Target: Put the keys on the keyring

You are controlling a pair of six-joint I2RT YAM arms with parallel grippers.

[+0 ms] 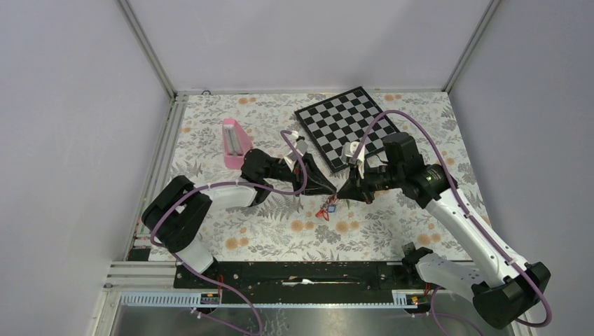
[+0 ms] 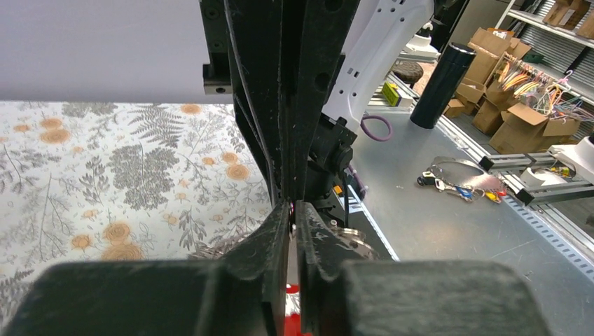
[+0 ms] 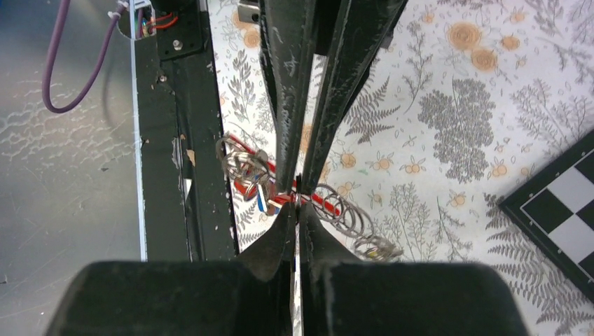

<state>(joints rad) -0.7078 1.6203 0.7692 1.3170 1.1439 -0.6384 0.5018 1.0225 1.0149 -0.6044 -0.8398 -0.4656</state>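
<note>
Floral desk point(image 1: 231, 231), arms meeting mid-cloth. Left gripper point(image 2: 291, 210) is closed, its catch unclear. The keyring point(image 3: 326, 205) lies crosswise between both tips, keys point(image 1: 327, 208) dangling below. The right gripper point(image 3: 298, 203), equally near, pinches its thin metal top.

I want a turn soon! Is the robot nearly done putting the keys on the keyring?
Maybe nearly. Done: a blue-tagged key hangs at the red keyring. In hand: the right hand pinches that keyring; the left hand is shut beside it. Left: no loose keys show on the flowery table, so perhaps little.
</note>
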